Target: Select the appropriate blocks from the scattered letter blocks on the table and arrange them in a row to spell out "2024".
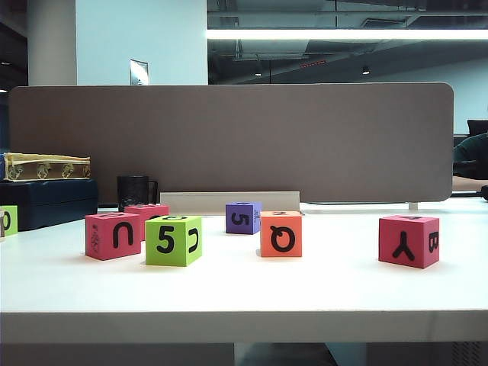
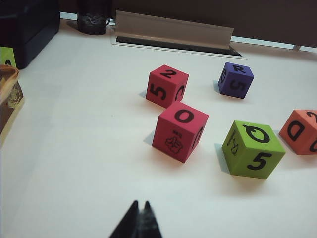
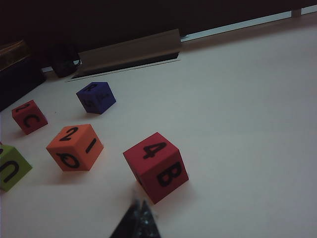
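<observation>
**Seven Blocks Loose, Both Grippers Shut and Holding Nothing**

I had not touched a block yet, and the layout showed it: they lay scattered on the white table (image 1: pixel 244 293), none in a row.

Going left to right in the exterior view, the pink block showing U (image 1: pixel 113 235) sat at about 9 o'clock from the table's middle. My left wrist view showed a 0 on its top face, which is why I counted it in. Just behind it, toward 12 o'clock, stood a second pink block (image 1: pixel 146 210), partly hidden; the left wrist view showed 2 on its top, so it needed no turning. The green block (image 1: pixel 174 240) sat just beside the U block at its 3 o'clock, showing 5 and a Q on top. I judged it a spare. The purple block (image 1: pixel 243 217) lay farther back at 12 o'clock, also showing 5, also unwanted.

The orange block (image 1: pixel 280 233) stood near centre; my right wrist view showed 2 on its top. The pink block with Y and B (image 1: pixel 409 240) sat well apart at 3 o'clock, with 4 facing up in that view.

My left gripper (image 2: pixel 140 204) hung above bare table short of the 0 block, fingers pressed together and empty. My right gripper (image 3: pixel 140 204) was likewise closed on nothing, just short of the 4 block. Both would have to open before any pick.
</observation>
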{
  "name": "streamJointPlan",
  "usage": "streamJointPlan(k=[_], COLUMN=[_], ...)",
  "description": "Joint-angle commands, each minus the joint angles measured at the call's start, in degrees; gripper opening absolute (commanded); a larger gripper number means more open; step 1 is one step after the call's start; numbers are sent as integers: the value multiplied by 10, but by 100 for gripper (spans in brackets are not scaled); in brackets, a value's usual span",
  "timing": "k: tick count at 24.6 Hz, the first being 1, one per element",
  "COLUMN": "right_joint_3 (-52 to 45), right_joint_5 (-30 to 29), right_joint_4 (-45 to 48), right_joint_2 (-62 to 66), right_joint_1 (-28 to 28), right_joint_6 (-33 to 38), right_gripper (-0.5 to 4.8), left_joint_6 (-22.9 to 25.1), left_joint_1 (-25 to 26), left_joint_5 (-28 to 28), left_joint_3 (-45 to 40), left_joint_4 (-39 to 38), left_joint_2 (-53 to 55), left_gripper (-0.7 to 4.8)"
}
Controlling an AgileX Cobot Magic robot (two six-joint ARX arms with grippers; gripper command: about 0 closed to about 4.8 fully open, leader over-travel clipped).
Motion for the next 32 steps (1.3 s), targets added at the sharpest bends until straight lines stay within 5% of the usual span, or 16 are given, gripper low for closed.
streamJointPlan(k=[1,6,32], right_joint_3=[-2,1,113], right_joint_5=[-1,-3,-1], right_joint_4=[6,14,-18], right_joint_2=[-7,-7,16], right_joint_1=[1,1,1], right_joint_6=[1,1,16], right_gripper=[-1,-2,-4], left_joint_6=[-3,-39,-66], left_joint_1=[-1,-1,-1], left_joint_5=[5,5,5], left_joint_3=[2,2,40], left_joint_4=[-1,-1,20], left_joint_2=[1,1,1], left_gripper=[-5,-5,-6])
